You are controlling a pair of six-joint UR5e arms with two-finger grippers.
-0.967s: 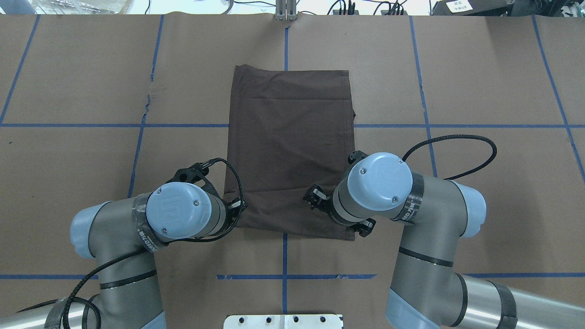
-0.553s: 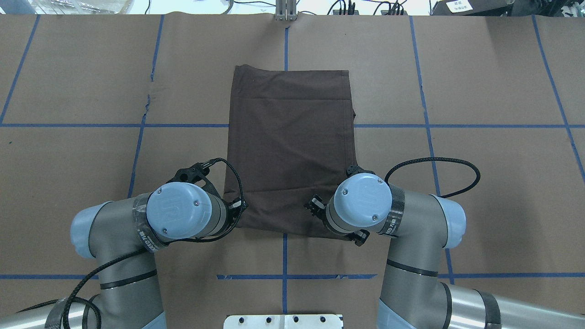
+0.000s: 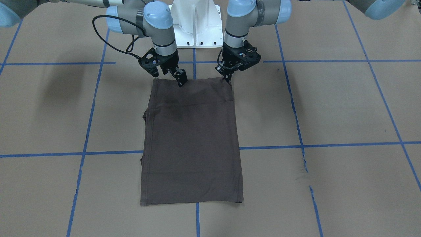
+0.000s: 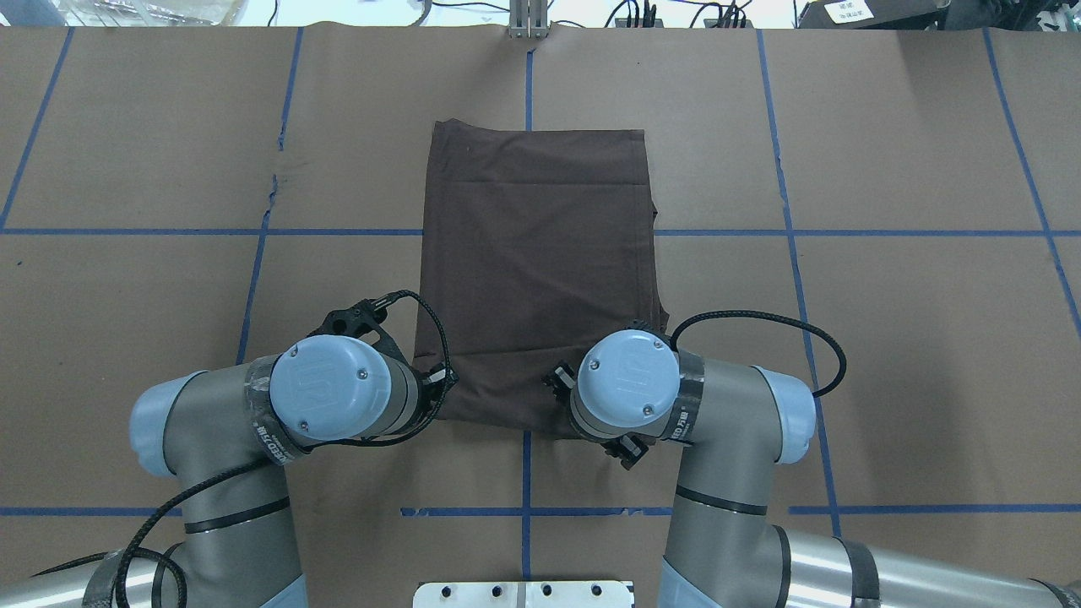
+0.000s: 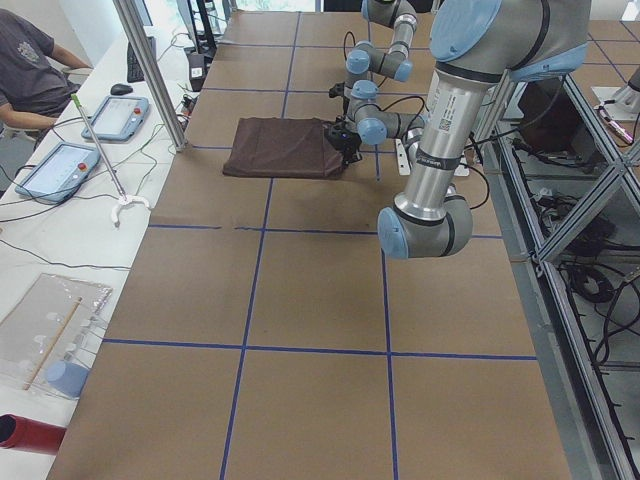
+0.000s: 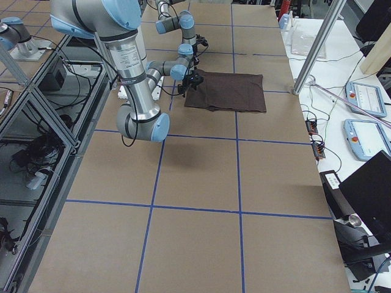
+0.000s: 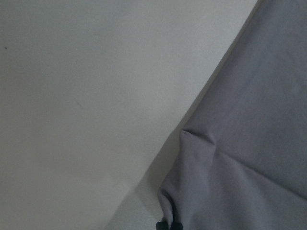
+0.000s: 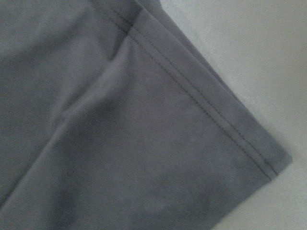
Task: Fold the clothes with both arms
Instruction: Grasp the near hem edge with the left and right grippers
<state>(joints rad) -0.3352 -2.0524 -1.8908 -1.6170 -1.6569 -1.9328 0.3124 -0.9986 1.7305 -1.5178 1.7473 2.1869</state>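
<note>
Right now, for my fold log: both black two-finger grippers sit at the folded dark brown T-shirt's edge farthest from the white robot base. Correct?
No: the left gripper and right gripper sit at the edge of the dark brown T-shirt nearest the white robot base; the front-facing view shows it.

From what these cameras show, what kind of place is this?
Most likely a robotics lab. A left arm and a right arm stand at a table covered in brown paper with a blue tape grid, a shirt on it; control tablets lie on a side bench beside a person.
</note>
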